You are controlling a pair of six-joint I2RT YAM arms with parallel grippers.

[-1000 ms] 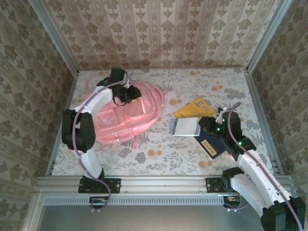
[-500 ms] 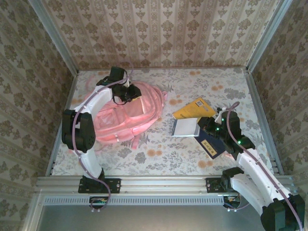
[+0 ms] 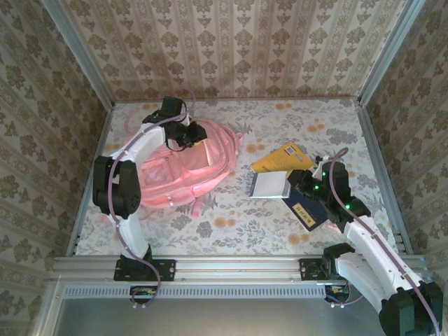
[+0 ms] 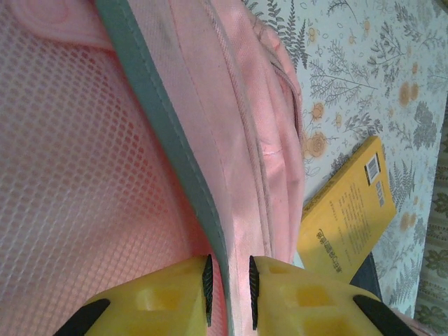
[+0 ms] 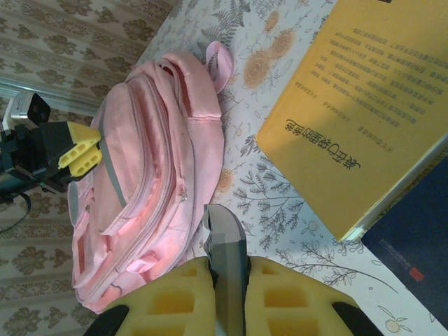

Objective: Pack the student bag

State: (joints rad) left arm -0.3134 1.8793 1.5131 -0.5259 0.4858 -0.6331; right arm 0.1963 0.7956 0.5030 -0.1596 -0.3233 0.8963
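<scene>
On the table's left side the student bag [image 3: 175, 171] lay flat, the left gripper [image 4: 229, 280] straddling its grey trim [image 4: 161, 140], likely to hold the mouth open, while the right gripper [image 5: 227, 269] clamped a thin silver notebook [image 3: 269, 184], apparently for loading.

Pink student bag [image 3: 178, 171] left of centre on desk [image 3: 238, 231], left jaws at its top edge. Yellow book [image 3: 281, 157], grey notebook [image 3: 269, 185] and blue book [image 3: 308, 210] overlap at right.
</scene>
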